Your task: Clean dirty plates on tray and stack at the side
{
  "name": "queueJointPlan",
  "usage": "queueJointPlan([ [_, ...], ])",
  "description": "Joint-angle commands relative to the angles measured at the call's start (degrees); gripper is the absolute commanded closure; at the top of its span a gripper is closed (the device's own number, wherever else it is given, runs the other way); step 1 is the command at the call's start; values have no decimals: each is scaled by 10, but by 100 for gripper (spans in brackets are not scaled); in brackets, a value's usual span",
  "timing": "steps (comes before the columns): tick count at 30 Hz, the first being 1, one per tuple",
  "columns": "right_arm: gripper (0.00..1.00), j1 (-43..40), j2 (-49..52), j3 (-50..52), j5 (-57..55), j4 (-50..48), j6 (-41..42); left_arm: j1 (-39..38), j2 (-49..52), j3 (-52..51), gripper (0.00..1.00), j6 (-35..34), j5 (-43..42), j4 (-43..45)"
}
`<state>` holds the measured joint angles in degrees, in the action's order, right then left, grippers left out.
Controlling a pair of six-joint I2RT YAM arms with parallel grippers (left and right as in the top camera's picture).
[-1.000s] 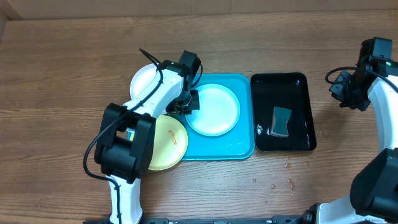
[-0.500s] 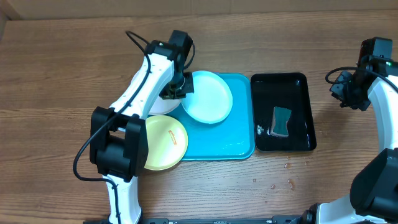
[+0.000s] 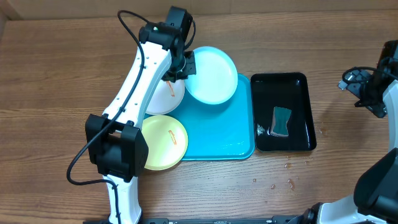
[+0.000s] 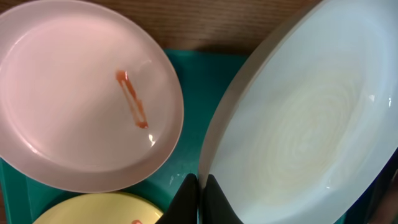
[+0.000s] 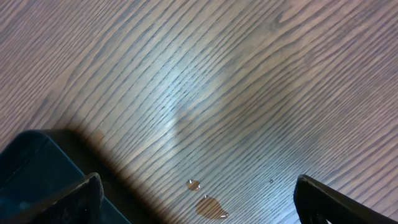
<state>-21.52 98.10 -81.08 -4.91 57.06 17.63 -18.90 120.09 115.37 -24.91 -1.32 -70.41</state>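
My left gripper (image 3: 181, 67) is shut on the left rim of the pale blue plate (image 3: 212, 76), which it holds tilted over the far edge of the turquoise tray (image 3: 217, 137). In the left wrist view the fingers (image 4: 200, 200) pinch that plate's (image 4: 305, 124) rim. The white plate (image 4: 81, 106) with an orange-red smear lies left of it, also seen from overhead (image 3: 160, 99) partly under the arm. The yellow-green plate (image 3: 163, 142), smeared too, overlaps the tray's left edge. My right gripper (image 5: 199, 200) hangs open over bare wood at the far right (image 3: 359, 90).
A glossy black tray (image 3: 298, 93) right of the turquoise one holds a teal sponge (image 3: 282, 121). Water drops (image 5: 210, 206) lie on the wood under the right gripper, beside the black tray's corner (image 5: 31, 180). More droplets (image 3: 280, 183) dot the table's front.
My left gripper has carried the pale blue plate from the tray's middle toward its far edge. The right gripper has opened wide and drawn back to the right.
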Motion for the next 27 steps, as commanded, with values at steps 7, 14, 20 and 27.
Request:
queueJointPlan([
  [7,0,0,-2,-6,0,-4,-1,-87,-19,17,96,11,42,96],
  [14,0,0,-2,-6,0,-4,-1,-163,-19,17,96,37,152,169],
  [20,0,0,-2,-6,0,-4,-1,-234,-19,17,96,110,311,219],
  [27,0,0,-2,-6,0,-4,-1,-325,-19,17,96,264,532,284],
])
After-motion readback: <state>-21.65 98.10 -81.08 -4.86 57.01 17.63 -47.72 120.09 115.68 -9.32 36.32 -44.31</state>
